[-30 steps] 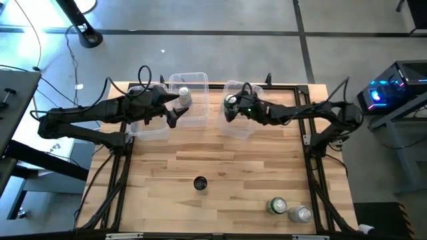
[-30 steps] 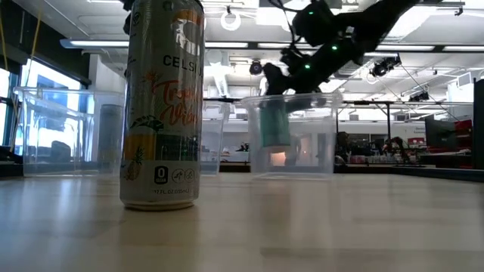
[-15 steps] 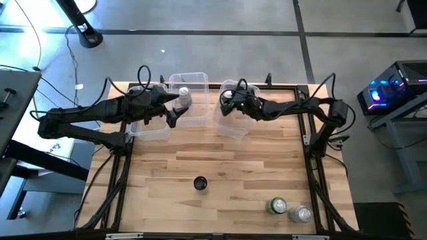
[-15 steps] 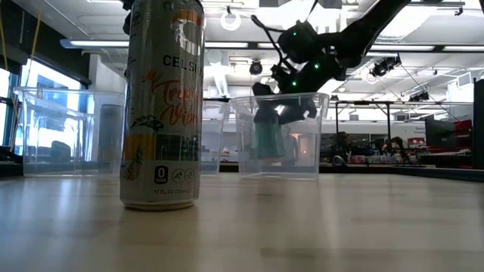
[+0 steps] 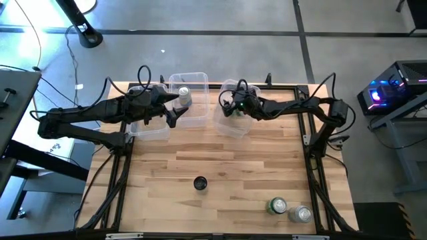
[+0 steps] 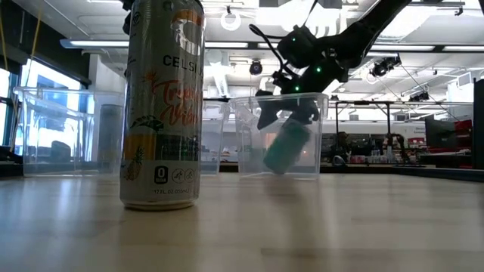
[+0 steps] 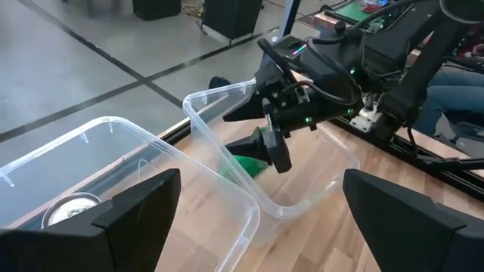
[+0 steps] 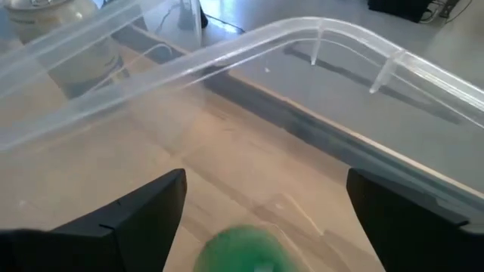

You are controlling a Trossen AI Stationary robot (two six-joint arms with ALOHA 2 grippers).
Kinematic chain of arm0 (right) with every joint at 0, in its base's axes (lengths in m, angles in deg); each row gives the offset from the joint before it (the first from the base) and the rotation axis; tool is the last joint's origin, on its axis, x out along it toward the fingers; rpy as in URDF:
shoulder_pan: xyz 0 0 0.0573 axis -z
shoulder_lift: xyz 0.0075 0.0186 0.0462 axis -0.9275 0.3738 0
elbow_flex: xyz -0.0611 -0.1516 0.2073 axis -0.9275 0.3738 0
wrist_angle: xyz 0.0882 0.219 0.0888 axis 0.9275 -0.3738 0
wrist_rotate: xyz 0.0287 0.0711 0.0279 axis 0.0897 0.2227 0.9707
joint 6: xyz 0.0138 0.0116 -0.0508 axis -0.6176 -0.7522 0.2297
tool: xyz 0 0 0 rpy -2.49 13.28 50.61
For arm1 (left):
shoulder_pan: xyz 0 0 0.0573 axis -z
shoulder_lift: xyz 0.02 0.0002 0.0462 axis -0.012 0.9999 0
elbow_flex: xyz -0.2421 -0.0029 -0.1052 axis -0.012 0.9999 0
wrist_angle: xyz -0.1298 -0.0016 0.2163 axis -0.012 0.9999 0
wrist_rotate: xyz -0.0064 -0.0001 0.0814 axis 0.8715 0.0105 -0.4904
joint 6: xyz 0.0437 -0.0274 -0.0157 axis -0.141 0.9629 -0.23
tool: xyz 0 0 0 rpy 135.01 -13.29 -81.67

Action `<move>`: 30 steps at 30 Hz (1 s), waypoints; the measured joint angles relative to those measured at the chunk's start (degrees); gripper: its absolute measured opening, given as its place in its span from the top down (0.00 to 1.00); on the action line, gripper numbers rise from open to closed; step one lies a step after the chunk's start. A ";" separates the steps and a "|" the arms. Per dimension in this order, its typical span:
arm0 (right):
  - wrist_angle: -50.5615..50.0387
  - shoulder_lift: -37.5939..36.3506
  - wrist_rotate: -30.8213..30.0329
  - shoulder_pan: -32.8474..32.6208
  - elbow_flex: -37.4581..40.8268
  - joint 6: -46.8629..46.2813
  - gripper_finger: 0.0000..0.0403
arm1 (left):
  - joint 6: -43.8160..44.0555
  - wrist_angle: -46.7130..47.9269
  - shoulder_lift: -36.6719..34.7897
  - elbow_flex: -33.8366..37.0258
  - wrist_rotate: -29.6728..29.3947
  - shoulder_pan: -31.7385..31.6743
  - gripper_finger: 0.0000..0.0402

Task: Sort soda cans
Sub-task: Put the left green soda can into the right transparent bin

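A green soda can [image 6: 285, 147] sits tilted inside the right clear bin [image 5: 235, 125], its lower end near the bin's floor. My right gripper [image 5: 231, 107] stands open just above it, inside the bin's rim. The can shows blurred between the fingers in the right wrist view [image 8: 243, 253]. My left gripper [image 5: 175, 110] waits open above the middle bin [image 5: 195, 80], which holds a silver can [image 5: 184, 93]. A pale can with a black top [image 5: 199, 183], a second green can [image 5: 277, 206] and a second silver can [image 5: 302, 214] stand on the table. My right gripper comes slanting down from the table's right side, its open fingers [image 6: 266, 115] on either side of the green can's upper end [image 6: 295, 130]. Whether either finger touches the can I cannot tell.
A third clear bin [image 5: 148, 131] stands at the far left under my left arm. The pale can stands alone at the near middle of the table. The other two loose cans stand together at the near right corner. Bare wood lies between the bins and these cans.
My right gripper has gone toward the table's left edge and down into the right bin, then opened. The green can, upright between its fingers before, now sits lower and tilted. The right bin has slid a little toward the left.
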 joint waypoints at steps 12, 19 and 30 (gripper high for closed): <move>-6.18 -3.10 8.73 0.00 -2.29 2.08 0.10 | -0.49 0.27 0.02 0.00 0.02 -0.01 0.10; -25.80 -6.83 30.23 -0.02 -9.27 7.28 0.10 | -1.06 2.71 0.02 0.00 0.02 -0.01 0.10; -30.05 1.23 25.70 -1.93 -11.21 1.73 0.10 | 0.54 2.69 0.02 0.00 0.02 -0.01 0.10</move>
